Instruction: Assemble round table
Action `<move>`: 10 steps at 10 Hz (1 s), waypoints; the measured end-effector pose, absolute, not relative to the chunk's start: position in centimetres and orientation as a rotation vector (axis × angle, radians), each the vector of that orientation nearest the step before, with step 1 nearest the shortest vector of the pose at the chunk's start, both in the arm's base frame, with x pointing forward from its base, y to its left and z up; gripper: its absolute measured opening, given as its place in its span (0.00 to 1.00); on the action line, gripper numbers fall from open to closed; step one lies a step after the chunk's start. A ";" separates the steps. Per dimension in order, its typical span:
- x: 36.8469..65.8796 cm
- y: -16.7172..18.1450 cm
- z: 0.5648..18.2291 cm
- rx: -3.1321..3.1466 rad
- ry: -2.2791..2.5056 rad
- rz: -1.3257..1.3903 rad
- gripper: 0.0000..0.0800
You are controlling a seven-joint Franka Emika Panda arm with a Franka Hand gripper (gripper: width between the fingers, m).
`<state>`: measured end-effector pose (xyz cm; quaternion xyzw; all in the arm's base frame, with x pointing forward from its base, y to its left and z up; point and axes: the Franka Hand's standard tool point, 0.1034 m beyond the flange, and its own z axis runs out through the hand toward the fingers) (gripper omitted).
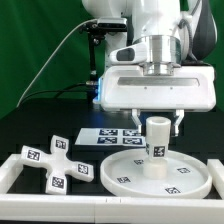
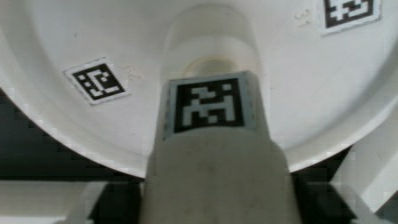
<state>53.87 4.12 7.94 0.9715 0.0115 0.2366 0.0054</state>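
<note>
Gripper [image 1: 158, 122] stands closed, 1 finger either side of the cylinder [image 1: 157, 138] top; it should hold at a slant, the cylinder tipping as it is lifted from the disc [image 1: 140, 172]. The cylinder is white, short, thick, bears 1 square tag and stands at the disc's middle; the foot [image 1: 52, 160] lies well apart.

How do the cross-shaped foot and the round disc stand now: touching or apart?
Apart. The exterior view shows a dark gap between the cross-shaped foot and the rim of the round disc; the wrist view does not show the foot.
</note>
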 end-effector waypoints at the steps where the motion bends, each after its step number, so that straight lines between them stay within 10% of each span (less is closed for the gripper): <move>1: 54.0 4.2 7.9 3.025 0.031 0.788 0.51; 4: 54.0 4.2 7.9 3.026 0.000 0.786 0.51; 6: 53.9 4.2 7.7 3.029 0.001 0.777 0.75; 10: 54.4 5.1 8.9 3.106 -0.013 0.614 0.81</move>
